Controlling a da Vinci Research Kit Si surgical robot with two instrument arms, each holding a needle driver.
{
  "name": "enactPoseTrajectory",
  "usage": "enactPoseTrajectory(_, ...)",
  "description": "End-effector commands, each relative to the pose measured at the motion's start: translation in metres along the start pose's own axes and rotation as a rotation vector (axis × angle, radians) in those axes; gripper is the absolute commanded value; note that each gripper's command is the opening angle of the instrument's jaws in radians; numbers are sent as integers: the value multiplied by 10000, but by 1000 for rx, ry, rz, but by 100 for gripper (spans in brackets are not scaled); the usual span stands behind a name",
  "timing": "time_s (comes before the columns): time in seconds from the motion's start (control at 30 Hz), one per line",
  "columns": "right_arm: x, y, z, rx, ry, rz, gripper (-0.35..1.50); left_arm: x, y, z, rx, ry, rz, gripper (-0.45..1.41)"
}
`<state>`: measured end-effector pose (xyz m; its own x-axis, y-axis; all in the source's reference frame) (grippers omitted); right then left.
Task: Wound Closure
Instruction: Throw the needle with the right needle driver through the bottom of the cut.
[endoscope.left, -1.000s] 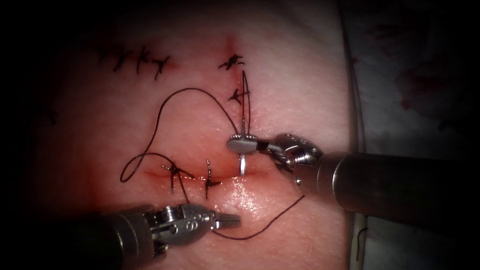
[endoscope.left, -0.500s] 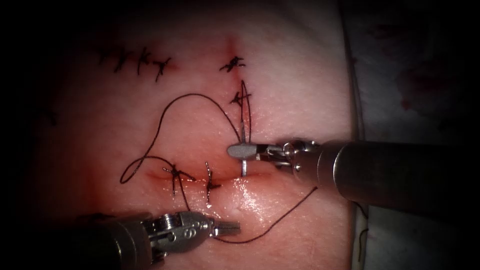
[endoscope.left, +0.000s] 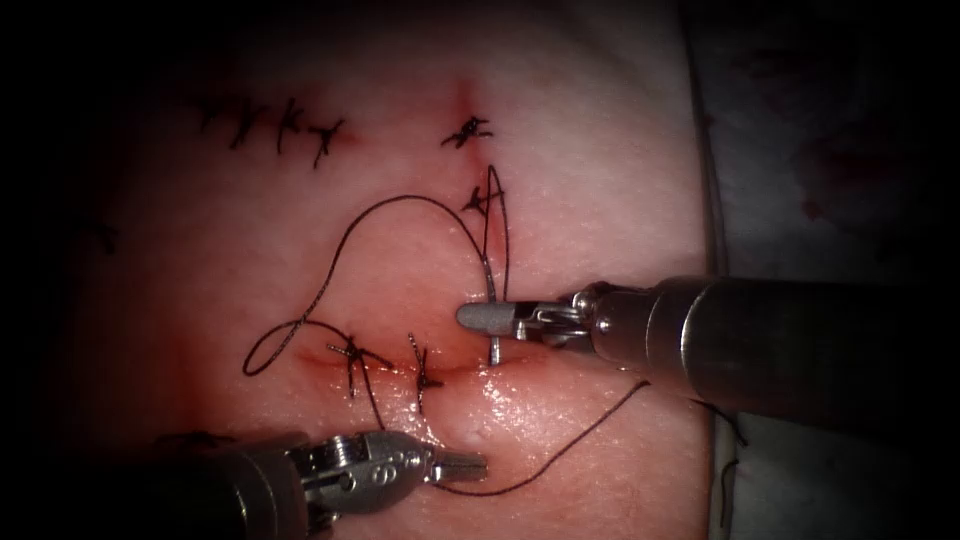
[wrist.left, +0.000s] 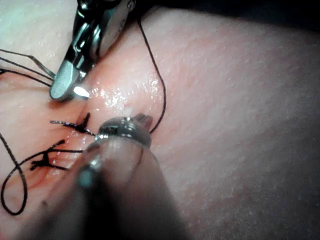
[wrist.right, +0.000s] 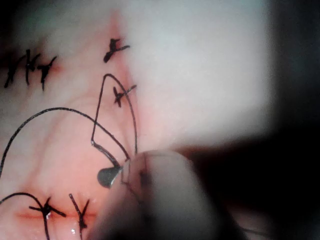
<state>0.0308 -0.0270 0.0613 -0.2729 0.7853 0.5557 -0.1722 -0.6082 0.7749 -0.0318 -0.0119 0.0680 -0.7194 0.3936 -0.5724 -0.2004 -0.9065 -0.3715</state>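
Observation:
My right tool (endoscope.left: 480, 318) comes in from the right with its jaws shut on the curved needle (endoscope.left: 494, 347) around mid-curve. The needle stands nearly upright, and its lower end touches the upper edge of the horizontal cut (endoscope.left: 455, 368), just right of two stitches (endoscope.left: 420, 365). How deep it sits I cannot tell. Dark thread (endoscope.left: 400, 200) loops over the tissue (endoscope.left: 600, 200) and sweeps below the cut to my left tool (endoscope.left: 468, 465), which lies low with its jaws shut and empty, over the thread. The left wrist view shows the left tool (wrist.left: 142, 122) beside the right tool (wrist.left: 65, 87).
A second, vertical line of stitches (endoscope.left: 468, 130) runs above the needle. Several more stitches (endoscope.left: 285, 125) lie at the upper left. The tissue's edge (endoscope.left: 708, 200) is on the right, with stained cloth (endoscope.left: 800, 160) beyond it.
The right tool has moved down and rolled, keeping the needle's lower end at the cut. The left tool has slid slightly down and right.

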Motion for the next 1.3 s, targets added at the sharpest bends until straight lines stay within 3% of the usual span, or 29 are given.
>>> enactPoseTrajectory(0.03, -4, 2, 9, 2, -12, 13, -35, 1, -2, 7, 0, 1, 0, -32)
enactPoseTrajectory(0.3, -37, 20, 10, 6, -73, 74, -35, 2, -3, 5, -4, -1, -1, -35)
enactPoseTrajectory(0.63, -77, 13, -2, -1, -118, 87, -35, 3, -5, 4, -6, 0, -3, -42)
enactPoseTrajectory(1.0, -78, 10, -8, -22, -100, 90, -35, 1, -5, 1, -9, 0, -1, -45)
enactPoseTrajectory(1.13, -70, 6, -6, 49, -72, 34, -35, 1, -5, 0, -9, 0, -2, -45)
enactPoseTrajectory(1.17, -57, 2, -4, 127, -7, -29, 34, 1, -4, 0, -10, 0, -2, -45)
enactPoseTrajectory(1.2, -50, 0, -5, 142, 20, -87, 64, 1, -3, -1, -10, 0, -2, -45)
enactPoseTrajectory(1.27, -33, -4, -7, 152, 84, -143, 91, 1, -3, -1, -10, 0, -2, -45)
enactPoseTrajectory(1.3, -17, -6, -9, 151, 137, -250, 105, 0, -2, -3, -11, 0, -1, -45)
